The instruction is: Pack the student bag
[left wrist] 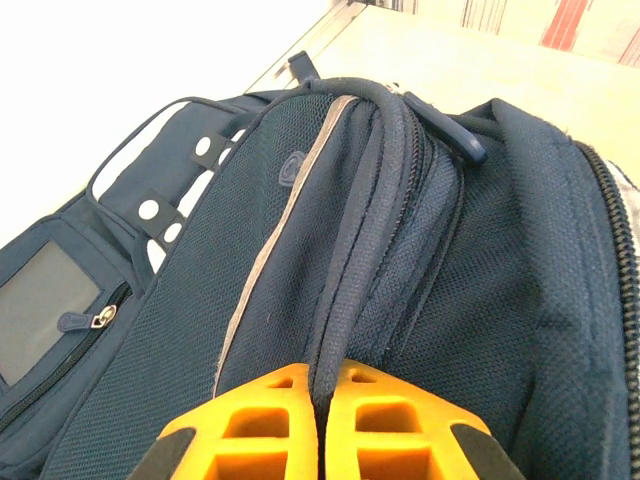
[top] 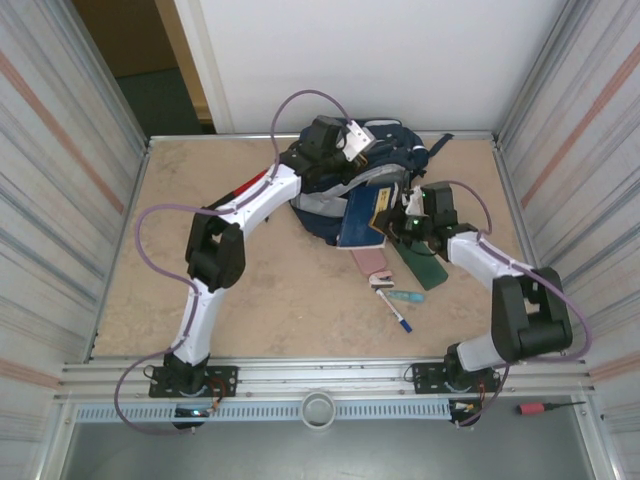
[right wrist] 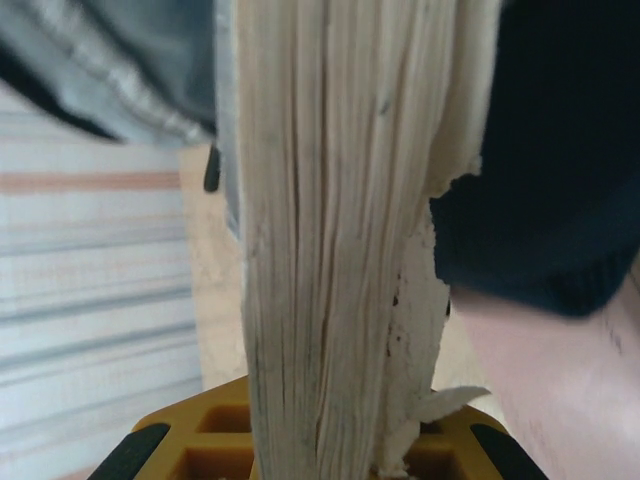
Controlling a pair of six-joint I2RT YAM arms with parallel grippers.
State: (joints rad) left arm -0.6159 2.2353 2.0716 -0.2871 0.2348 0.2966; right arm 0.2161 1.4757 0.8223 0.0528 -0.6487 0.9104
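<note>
The student bag, navy with grey stripes, lies at the back middle of the table. My left gripper reaches over it from the left. In the left wrist view its orange fingers are shut on a ridge of the student bag's fabric beside the zipper. My right gripper is shut on a navy book with a yellow label, which leans against the bag's opening. The right wrist view has the book's cream page edges standing between the yellow fingers.
In front of the bag lie a pink flat item, a dark green book, a teal item and a pen. A red screwdriver rests off the table at the near right. Corrugated walls close in both sides.
</note>
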